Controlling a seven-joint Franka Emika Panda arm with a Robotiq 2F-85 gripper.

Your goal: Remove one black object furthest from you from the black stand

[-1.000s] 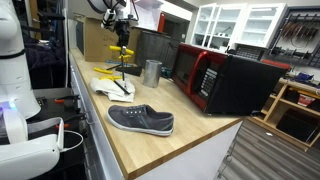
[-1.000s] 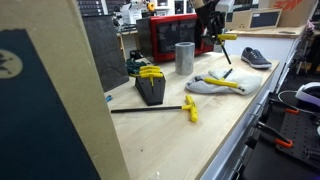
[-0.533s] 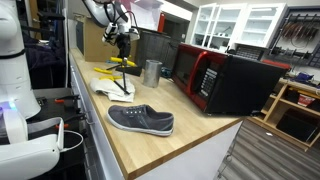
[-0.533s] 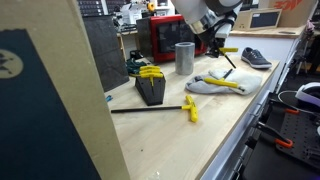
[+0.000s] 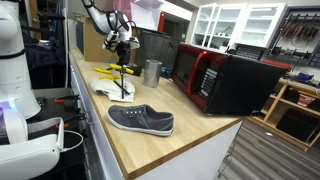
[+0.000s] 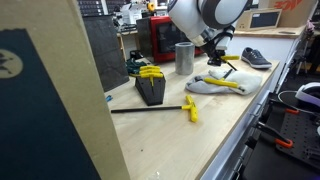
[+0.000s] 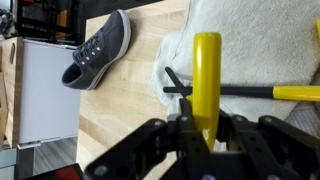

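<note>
Pincer (image 7: 205,135) jaws are pinching the yellow handle of a yellow-handled tool (image 7: 207,70). The wrist view suggests why the grip sits there: the handle is the thick, blunt part and runs straight out between the jaws, a far surer hold than a thin black shaft, which can be made out here. This is the task's thing, and it is already clear of the black stand (image 6: 150,92). In an exterior view that stand sits back from the worktop's open edge with other yellow handles left in it, well apart from the gripper. The held tool hangs over the white cloth (image 6: 205,86), which lies close to that open edge, near the metal cup (image 6: 185,57). A second tool (image 6: 228,84) already rests on the cloth, so the cloth looks like the set-down spot — soft, flat and away from the stand. A grey shoe (image 6: 255,57) lies further along the same edge, out of the way. Lifting out seems done; lowering and letting go remain. Seen from the wrist, the lying tool crosses beneath the held handle, so a straight drop could land one on the other.
</note>
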